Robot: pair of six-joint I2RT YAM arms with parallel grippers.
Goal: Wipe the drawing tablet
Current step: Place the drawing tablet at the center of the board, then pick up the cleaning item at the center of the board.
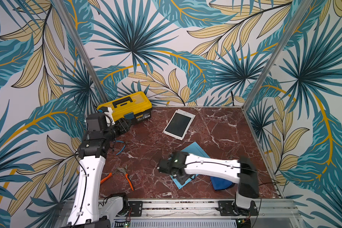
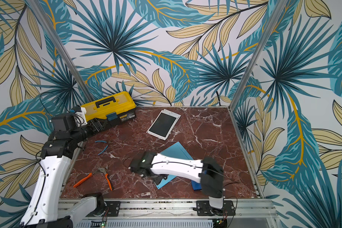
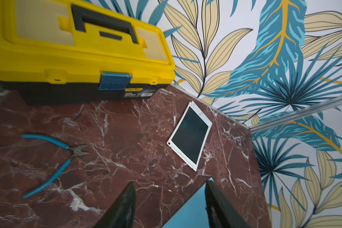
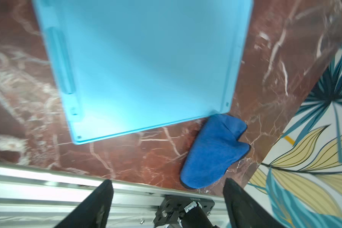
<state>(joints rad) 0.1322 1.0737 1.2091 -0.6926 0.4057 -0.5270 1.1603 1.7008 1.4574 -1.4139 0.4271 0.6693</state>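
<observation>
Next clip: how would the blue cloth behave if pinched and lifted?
The blue cloth lies folded and rumpled, so it probably droops floppily. Its fuzzy pile suggests light, grippy, not fragile. One end meets the light blue board, which might shift.

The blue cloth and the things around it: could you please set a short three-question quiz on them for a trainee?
1. True or false: the right gripper holds the blue cloth.
2. Which lies nearest the yellow toolbox? A) orange pruners B) white tablet C) blue cloth
3. How many hand tools lie loose on the table?
Key: 1. False: its jaws stand open; the cloth lies on the table. 2. B. 3. Two: blue-handled cutters, orange pruners.
</observation>
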